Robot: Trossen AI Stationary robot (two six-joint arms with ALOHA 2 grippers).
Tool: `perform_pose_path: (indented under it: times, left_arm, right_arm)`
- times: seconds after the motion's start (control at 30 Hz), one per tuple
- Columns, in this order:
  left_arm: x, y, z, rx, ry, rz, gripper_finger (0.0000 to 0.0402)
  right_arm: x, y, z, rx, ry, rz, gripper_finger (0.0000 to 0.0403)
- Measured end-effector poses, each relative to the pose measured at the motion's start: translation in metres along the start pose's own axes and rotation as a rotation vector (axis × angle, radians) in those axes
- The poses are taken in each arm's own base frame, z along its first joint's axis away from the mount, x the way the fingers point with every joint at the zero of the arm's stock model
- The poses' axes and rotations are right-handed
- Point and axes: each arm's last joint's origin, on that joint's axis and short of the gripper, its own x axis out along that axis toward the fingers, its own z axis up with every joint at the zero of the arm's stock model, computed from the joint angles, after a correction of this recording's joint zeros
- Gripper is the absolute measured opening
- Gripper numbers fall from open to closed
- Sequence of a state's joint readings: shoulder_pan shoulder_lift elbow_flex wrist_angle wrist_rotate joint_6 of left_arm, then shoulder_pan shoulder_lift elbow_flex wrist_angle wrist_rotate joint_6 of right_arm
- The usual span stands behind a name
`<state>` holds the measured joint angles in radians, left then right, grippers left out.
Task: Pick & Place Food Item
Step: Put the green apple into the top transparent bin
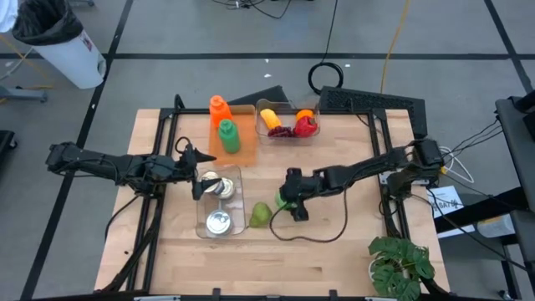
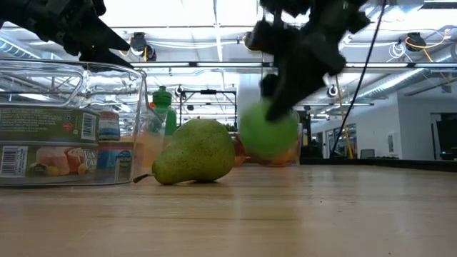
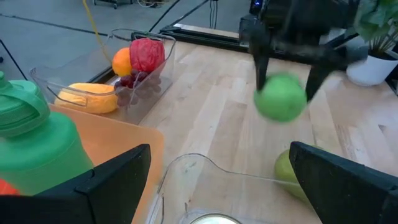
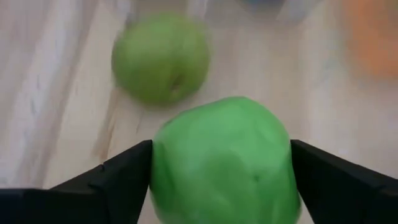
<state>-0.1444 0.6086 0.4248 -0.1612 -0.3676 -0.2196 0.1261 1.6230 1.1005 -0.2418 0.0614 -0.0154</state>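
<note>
You have two green fruits at the centre of the high view: one apple [image 1: 284,201] and one pear [image 1: 261,215]. The apple is round, smooth and bright green, clamped in the right tool [image 1: 287,203] and lifted off the desk [image 1: 334,251]; the pear lies just beside it. The left tool [image 1: 197,171], fingers apart, hangs over a clear bin [image 1: 230,201] holding three cans [image 1: 219,222]. The apple is blurred in the low view.

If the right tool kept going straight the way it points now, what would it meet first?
Probably the pear: it lies on the table straight ahead of the right tool, just past the green apple it holds. Depth is unclear.
</note>
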Motion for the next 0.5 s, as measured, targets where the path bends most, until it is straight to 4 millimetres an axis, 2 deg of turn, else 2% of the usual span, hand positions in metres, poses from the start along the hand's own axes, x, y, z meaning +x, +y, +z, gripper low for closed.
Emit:
perform_pose_path:
  times: [0.13,0.27,0.37,0.5]
  left_arm:
    - [0.000,0.000,0.000,0.001,0.000,0.000,0.0397]
    - [0.000,0.000,0.000,0.007,0.000,0.000,0.0397]
    - [0.000,0.000,0.000,0.007,0.000,0.000,0.0397]
    - [0.000,0.000,0.000,0.014,0.000,0.000,0.0397]
  right_arm:
    - [-0.036,-0.016,0.014,0.024,-0.121,-0.076,0.0323]
    - [-0.067,-0.043,0.021,0.035,-0.222,-0.197,0.0327]
    - [-0.080,-0.068,0.023,0.068,-0.281,-0.268,0.0326]
    - [-0.084,-0.107,0.022,0.128,-0.345,-0.368,0.0322]
